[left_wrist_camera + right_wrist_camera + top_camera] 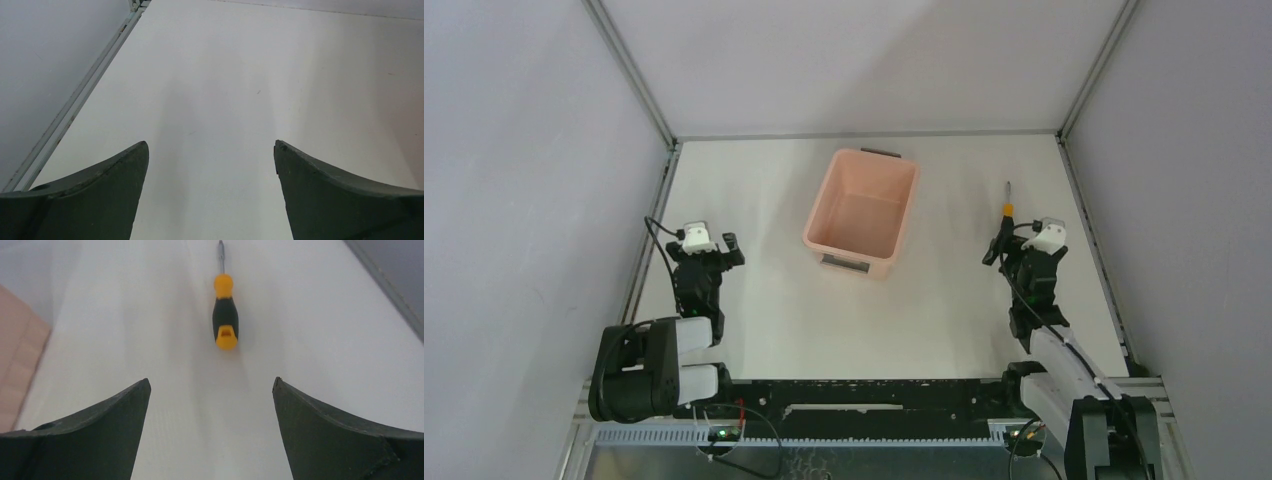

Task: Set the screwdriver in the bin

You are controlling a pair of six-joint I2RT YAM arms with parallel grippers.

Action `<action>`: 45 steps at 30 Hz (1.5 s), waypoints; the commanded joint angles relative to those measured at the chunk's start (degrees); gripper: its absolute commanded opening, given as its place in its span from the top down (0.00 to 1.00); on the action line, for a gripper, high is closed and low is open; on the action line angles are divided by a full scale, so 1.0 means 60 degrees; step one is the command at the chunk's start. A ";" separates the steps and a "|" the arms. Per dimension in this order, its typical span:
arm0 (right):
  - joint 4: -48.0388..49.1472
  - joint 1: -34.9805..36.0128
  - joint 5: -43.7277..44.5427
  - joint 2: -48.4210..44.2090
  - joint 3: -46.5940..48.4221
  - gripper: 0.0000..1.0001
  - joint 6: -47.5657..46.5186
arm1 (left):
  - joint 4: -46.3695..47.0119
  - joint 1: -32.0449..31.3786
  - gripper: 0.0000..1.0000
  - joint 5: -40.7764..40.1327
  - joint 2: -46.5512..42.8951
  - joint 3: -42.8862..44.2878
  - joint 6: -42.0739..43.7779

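I find the screwdriver [225, 315] flat on the table [754, 300] just ahead of the R gripper [210, 381], jaws spread & empty, handle end nearest, shaft pointing straight away; L gripper [211, 143], also spread, sits left of the bin [906, 215].

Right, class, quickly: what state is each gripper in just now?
Left gripper: open, holding nothing.
Right gripper: open, empty; the screwdriver lies ahead of it, untouched.

Table [774, 300]: white, matte, flat.
Walls [524, 150]: plain grey panels stood on the table's left, far and right sides.
Frame rails [652, 230]: silvery metal, ran along those same table edges.
Black bar [864, 392]: lay across the table's near edge.
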 commanded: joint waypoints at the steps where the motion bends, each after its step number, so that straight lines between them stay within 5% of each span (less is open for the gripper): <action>1: -0.1062 -0.0052 0.0458 -0.0298 0.1589 0.00 0.0316 | 0.0251 -0.0052 0.00 -0.0031 -0.0085 0.0361 0.0122; 7: -0.3903 -0.0111 -0.0090 0.0563 0.4539 0.00 0.0580 | 0.0249 -0.0062 0.00 -0.0031 -0.0081 0.0363 0.0122; 15: -0.9287 -0.0370 -0.0215 0.4513 0.9854 0.00 0.0659 | 0.0246 -0.0063 0.00 -0.0029 -0.0079 0.0368 0.0122; 33: -1.0601 -0.1237 -0.0584 1.0657 1.3059 0.00 0.0159 | 0.0246 -0.0056 0.00 -0.0030 -0.0088 0.0371 0.0122; 40: -1.0847 -0.1370 -0.1045 1.1493 1.3084 0.29 0.0201 | 0.0244 -0.0050 0.00 -0.0031 -0.0081 0.0365 0.0122; 45: -1.1349 -0.1370 -0.1187 1.1279 1.3555 0.77 0.0088 | 0.0241 -0.0063 0.00 -0.0031 -0.0078 0.0366 0.0122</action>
